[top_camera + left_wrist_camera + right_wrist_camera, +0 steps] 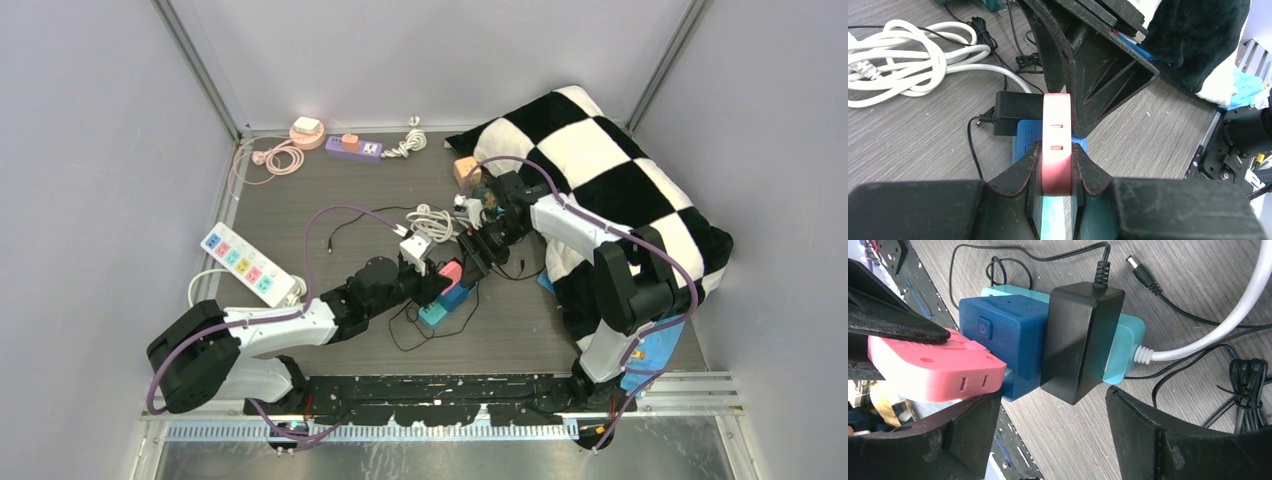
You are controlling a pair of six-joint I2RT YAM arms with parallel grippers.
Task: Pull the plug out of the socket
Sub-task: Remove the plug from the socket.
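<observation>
A pink plug (451, 272) sits in a dark blue adapter (1003, 342) on a teal power strip (437, 310) in mid-table. A black power adapter (1080, 340) is plugged in beside the blue one. My left gripper (441, 283) is shut on the pink plug, one finger on each flat side, as the left wrist view shows (1055, 147). My right gripper (476, 256) is open; in the right wrist view (1048, 407) its fingers (1168, 435) stand wide apart just beside the strip, touching nothing. The pink plug (933, 367) shows there too.
A white cable coil (430, 220) lies just behind the strip. A white multi-socket strip (250, 265) lies at left. A purple strip (353, 148) and a pink cord (283, 155) lie at the back. A checkered pillow (600, 170) is at right.
</observation>
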